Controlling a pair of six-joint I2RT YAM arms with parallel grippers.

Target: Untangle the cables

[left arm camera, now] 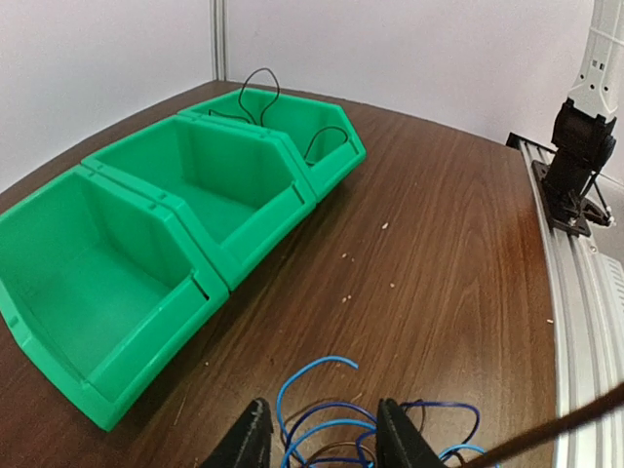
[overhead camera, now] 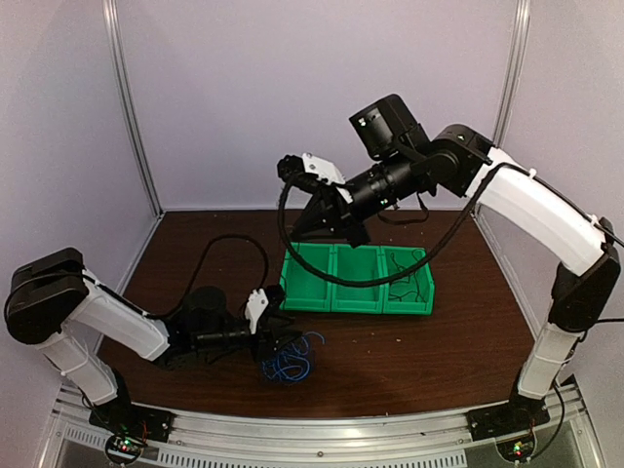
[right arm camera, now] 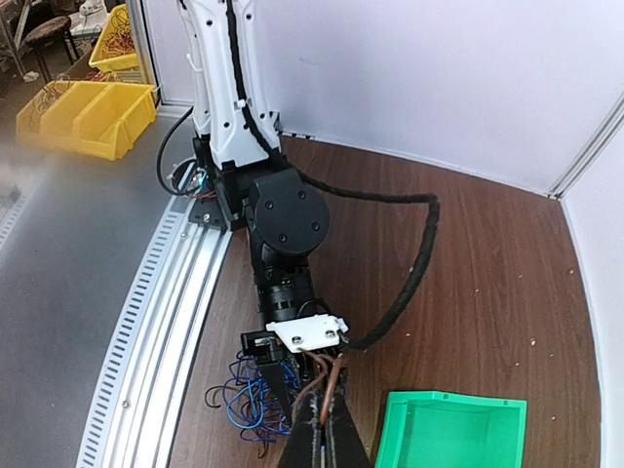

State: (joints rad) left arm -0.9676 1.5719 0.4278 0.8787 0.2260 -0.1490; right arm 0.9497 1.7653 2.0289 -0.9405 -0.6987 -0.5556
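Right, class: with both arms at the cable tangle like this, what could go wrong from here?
1. The right gripper seems shut on a brown strand running into the blue tangle, which the left gripper straddles; pulling could tighten the knot or drag the whole bunch.
2. The tangle lies close to the slotted rail; loose loops might catch there.
3. The right arm's thick hose crosses the top view of the green bins; it may hide part of them.
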